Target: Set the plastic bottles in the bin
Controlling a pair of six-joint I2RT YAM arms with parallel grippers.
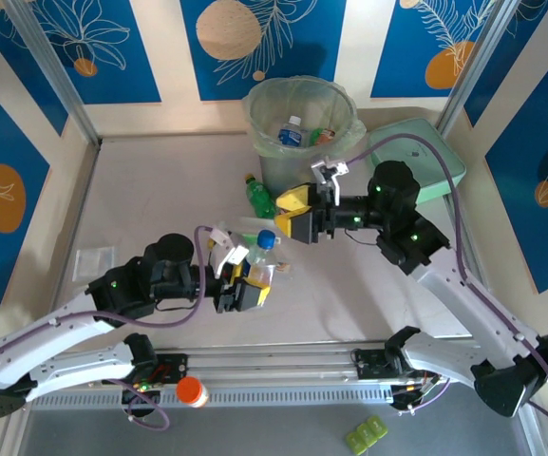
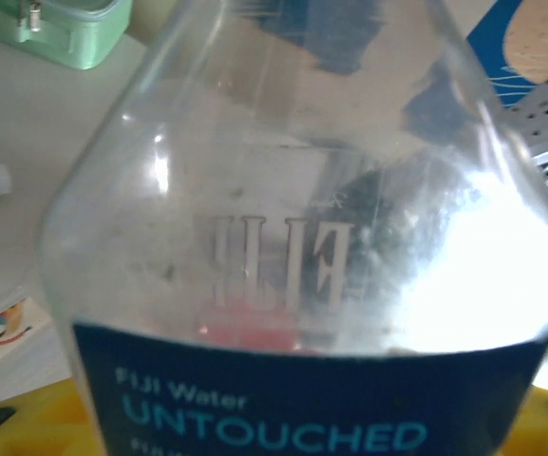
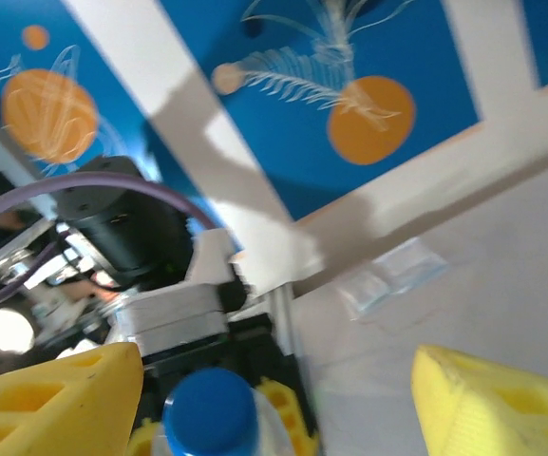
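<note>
Left gripper clamps the bottle; right gripper, jaws apart, should close squarely under the cap before left releases

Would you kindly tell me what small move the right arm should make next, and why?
Probably ease the right gripper forward around the neck of the clear bottle, then close. Its fingers stand open still short of the blue cap, while the left gripper holds the bottle upright, short of the bin.
</note>
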